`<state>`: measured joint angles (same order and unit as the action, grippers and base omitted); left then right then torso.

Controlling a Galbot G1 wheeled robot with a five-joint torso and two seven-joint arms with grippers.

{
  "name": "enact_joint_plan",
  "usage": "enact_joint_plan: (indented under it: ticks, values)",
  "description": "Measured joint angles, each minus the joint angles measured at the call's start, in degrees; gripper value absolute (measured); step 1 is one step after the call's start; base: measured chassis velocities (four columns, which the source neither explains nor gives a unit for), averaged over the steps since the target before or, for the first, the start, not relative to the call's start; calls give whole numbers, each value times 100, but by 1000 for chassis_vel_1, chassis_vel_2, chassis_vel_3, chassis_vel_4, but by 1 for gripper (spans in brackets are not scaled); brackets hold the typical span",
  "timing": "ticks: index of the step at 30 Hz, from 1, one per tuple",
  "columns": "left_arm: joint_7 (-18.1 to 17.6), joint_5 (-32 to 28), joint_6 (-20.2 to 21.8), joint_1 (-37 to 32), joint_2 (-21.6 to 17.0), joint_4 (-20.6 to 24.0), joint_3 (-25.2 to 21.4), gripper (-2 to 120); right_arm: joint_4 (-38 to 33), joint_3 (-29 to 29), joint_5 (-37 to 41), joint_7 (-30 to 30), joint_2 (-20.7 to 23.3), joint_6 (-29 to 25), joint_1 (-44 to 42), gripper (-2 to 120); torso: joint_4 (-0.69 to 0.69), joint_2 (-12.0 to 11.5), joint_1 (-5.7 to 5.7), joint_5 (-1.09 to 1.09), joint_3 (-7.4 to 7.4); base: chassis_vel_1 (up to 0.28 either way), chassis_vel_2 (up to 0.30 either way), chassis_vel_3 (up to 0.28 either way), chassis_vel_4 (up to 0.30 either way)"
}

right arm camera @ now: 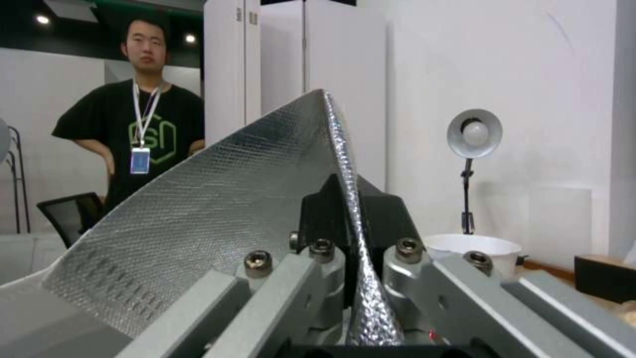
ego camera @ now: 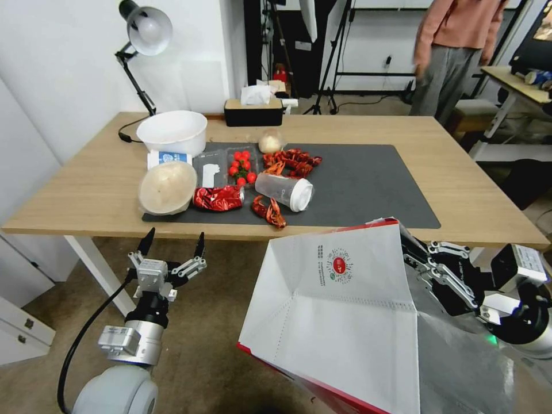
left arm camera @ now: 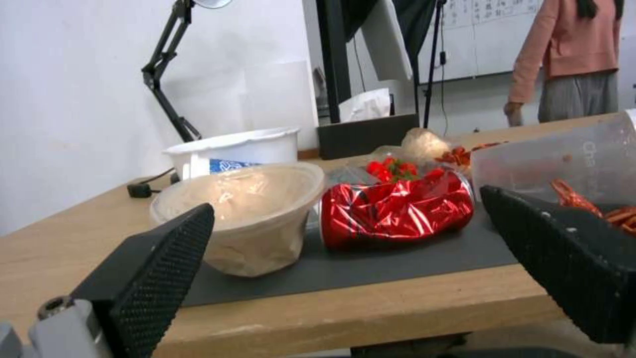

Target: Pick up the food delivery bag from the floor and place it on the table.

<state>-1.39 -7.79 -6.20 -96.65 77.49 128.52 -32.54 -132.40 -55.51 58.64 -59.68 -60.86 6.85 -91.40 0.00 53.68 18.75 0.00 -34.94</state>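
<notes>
Head view shows our right gripper (ego camera: 415,248) clamped on the big white, red-sided, foil-lined food delivery bag (ego camera: 339,322), held just short of the light-wood table (ego camera: 460,172); our left gripper (ego camera: 172,244) gapes idle

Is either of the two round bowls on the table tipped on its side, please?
No, the film-covered bowl at the mat's front-left corner is upright; the empty white bowl behind it stands upright too.

Counted on the table (ego camera: 368,129): two bowls (ego camera: 172,131), one cup (ego camera: 284,191), one lamp (ego camera: 146,31), one tissue box (ego camera: 253,112); one bag (ego camera: 339,310).
</notes>
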Motion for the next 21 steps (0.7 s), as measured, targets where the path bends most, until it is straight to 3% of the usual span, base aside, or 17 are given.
enact_joint_plan:
  ticks: [21]
  values:
    - [41,-125,-430,-5,-27,-59,-1,100,-65,-8,-15,-5,-24,2,-54,0,0,488,207,0,-280,0,0,0,0]
